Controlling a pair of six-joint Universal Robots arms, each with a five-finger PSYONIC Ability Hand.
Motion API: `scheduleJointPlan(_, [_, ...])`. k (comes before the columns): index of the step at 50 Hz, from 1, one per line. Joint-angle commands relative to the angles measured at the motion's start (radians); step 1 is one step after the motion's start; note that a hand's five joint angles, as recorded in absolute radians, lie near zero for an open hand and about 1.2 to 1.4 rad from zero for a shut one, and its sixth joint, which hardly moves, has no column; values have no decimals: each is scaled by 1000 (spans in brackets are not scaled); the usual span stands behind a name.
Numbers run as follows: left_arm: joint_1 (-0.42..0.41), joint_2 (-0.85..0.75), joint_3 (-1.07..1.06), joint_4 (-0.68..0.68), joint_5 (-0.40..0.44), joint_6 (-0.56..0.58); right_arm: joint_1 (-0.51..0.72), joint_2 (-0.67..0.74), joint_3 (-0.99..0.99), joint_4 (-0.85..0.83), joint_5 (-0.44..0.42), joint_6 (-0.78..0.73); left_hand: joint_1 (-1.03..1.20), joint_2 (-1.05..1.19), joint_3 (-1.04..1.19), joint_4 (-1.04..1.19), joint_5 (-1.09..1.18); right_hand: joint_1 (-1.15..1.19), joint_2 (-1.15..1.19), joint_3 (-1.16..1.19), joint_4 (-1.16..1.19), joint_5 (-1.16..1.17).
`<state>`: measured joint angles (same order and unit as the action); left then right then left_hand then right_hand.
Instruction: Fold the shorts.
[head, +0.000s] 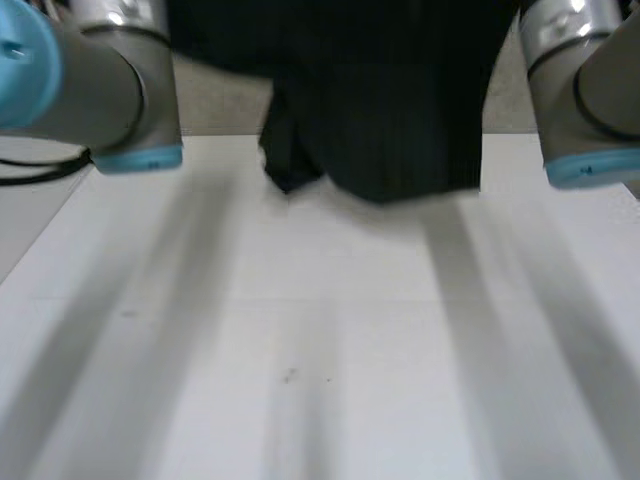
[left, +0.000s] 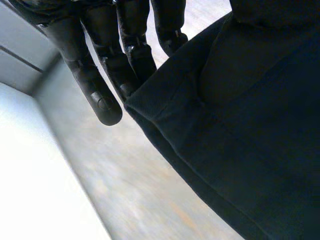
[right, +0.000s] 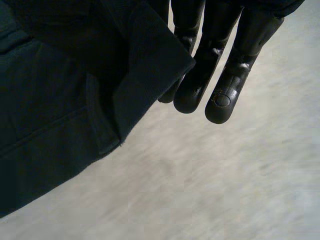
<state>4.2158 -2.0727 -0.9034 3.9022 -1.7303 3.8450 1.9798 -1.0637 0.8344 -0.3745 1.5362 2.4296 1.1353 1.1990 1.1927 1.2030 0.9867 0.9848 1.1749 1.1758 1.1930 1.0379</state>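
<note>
1. The white table (head: 300, 350) spreads across the bottom and middle of the head view as open room, and its far edge crosses the upper third.
2. The black shorts (head: 390, 110) hang lifted at top centre, dark and creased. Their lowest folds hang below that far edge in the view; contact cannot be told.
3. The left arm (head: 90, 90) at upper left and the right arm (head: 580, 100) at upper right flank them.
4. The left hand (left: 100, 60) holds a hemmed corner against its nearly straight fingers.
5. The right hand (right: 220, 55) likewise grips a folded corner beside its fingertips.
</note>
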Motion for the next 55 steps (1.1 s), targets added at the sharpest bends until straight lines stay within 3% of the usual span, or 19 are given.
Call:
scheduleJointPlan(1, [3,128,-233,16,2,-76,1,-47,81,21,-28,28,261,197,204,193,235,411,221,220,203,184])
scheduleJointPlan(10, [49,131,-532,-193,-2,-148,1,43,207,183,-165,14,261,197,204,193,235,411,221,220,203,184])
scheduleJointPlan(15, [41,82,-672,-341,-2,-202,28,135,291,261,-166,-14,261,197,204,193,235,411,221,220,203,184])
scheduleJointPlan(21, [33,72,-744,-426,-14,-208,56,168,368,365,-157,-75,261,197,204,193,235,411,221,220,203,184])
scheduleJointPlan(26, [50,221,-790,-529,-26,-185,59,61,465,480,-140,-80,261,197,204,193,235,411,221,220,203,184])
scheduleJointPlan(32, [50,384,-839,-849,-15,-136,62,-116,557,658,-97,-87,261,197,204,193,235,411,221,220,203,184])
scheduleJointPlan(38, [30,544,-954,-1090,41,3,63,-251,685,1065,-54,-168,261,197,204,193,235,411,221,220,203,184])
scheduleJointPlan(42, [30,637,-1002,-1071,93,111,47,-308,729,1074,-89,-222,261,197,204,193,235,411,221,220,203,184])
scheduleJointPlan(46, [35,615,-993,-962,117,130,45,-308,727,1002,-108,-212,261,197,204,193,235,411,221,220,203,184])
scheduleJointPlan(52, [23,439,-898,-701,109,137,33,-230,671,895,-76,-126,261,197,204,193,235,411,221,220,203,184])
scheduleJointPlan(55, [7,306,-792,-566,106,128,19,-162,626,824,-21,-84,261,197,204,193,235,411,221,220,203,184])
